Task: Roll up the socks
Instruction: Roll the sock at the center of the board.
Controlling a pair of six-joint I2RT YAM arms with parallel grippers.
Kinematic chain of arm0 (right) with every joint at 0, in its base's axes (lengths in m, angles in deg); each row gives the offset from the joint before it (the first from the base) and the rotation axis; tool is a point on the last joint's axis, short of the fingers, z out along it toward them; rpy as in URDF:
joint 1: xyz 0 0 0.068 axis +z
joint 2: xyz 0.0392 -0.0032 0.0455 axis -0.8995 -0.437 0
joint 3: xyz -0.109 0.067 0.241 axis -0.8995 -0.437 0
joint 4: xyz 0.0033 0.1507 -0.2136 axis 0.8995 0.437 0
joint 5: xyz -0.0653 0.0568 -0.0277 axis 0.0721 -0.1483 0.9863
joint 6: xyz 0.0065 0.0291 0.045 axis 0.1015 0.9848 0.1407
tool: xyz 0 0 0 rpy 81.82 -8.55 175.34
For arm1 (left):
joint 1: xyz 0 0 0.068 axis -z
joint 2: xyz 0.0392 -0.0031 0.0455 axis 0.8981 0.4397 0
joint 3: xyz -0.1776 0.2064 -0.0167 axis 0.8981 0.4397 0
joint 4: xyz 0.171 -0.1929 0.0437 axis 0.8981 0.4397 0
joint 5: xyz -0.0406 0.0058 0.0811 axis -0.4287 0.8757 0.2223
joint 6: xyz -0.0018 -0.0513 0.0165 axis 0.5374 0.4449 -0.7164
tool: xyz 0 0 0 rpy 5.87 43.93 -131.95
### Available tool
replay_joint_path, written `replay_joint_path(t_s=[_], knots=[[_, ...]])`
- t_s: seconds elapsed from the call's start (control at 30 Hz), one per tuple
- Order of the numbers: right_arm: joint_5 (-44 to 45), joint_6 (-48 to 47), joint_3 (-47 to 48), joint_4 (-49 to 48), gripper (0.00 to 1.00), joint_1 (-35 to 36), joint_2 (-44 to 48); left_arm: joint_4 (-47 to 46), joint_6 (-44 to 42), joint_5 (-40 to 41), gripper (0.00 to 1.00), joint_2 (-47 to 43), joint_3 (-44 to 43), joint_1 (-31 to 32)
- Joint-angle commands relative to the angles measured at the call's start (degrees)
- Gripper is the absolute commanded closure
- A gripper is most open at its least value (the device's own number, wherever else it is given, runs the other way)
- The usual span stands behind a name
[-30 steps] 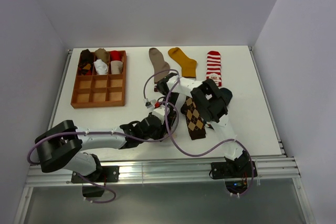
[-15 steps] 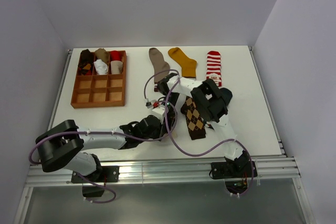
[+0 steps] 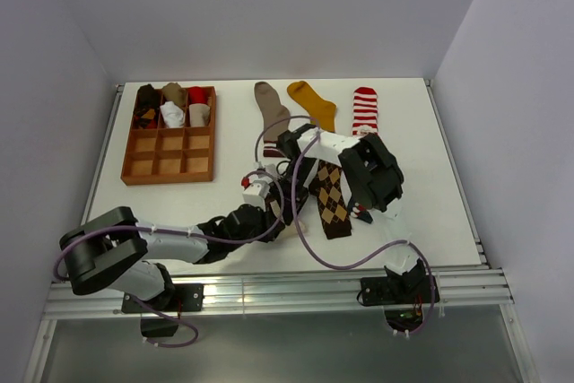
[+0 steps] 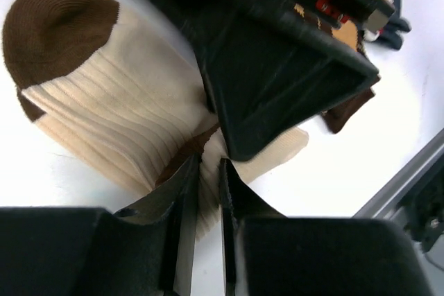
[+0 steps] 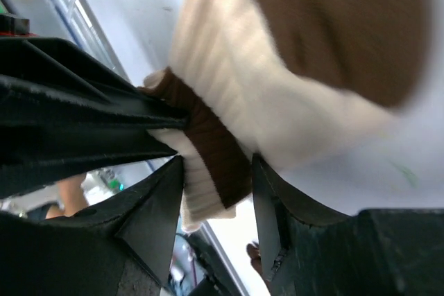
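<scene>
A cream-and-brown sock (image 4: 118,109) lies on the table with its brown toe pointing away. My left gripper (image 4: 208,171) is shut on its cuff edge. My right gripper (image 5: 216,185) is opening, with the brown-banded cuff (image 5: 208,150) between its fingers, right beside the left fingers. In the top view both grippers meet near the table's front centre, left (image 3: 269,213) and right (image 3: 287,181), and hide most of this sock. A brown argyle sock (image 3: 330,199) lies flat beside them. Taupe (image 3: 269,105), mustard (image 3: 314,105) and red-white striped (image 3: 364,114) socks lie at the back.
A wooden grid tray (image 3: 126,166) stands at the back left, with rolled socks in its far row. My right forearm (image 3: 372,172) hangs over the table right of the argyle sock. A purple cable (image 3: 305,248) loops near the front edge.
My left wrist has tipped toward the right gripper. My right forearm has swung back over the spot where a dark sock lay. The cuff is now pinched by the left gripper only.
</scene>
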Motion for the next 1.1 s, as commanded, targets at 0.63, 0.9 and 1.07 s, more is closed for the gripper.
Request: replay_joint_path(t_s=[0.63, 0.9, 1.07], knots=[[4.7, -8.5, -26.3, -30.9, 0.43, -12.0, 34.7, -3.9, 11.3, -21.8, 1.0, 6.8, 8.5, -9.6], [4.1, -18.2, -42.3, -38.8, 0.37, -8.3, 49.0, 0.4, 13.1, -30.5, 1.0, 7.4, 6.3, -16.2], [6.2, -18.5, -50.2, -47.0, 0.33, -2.8, 59.6, 4.8, 12.8, -32.8, 1.0, 9.3, 3.7, -18.2]])
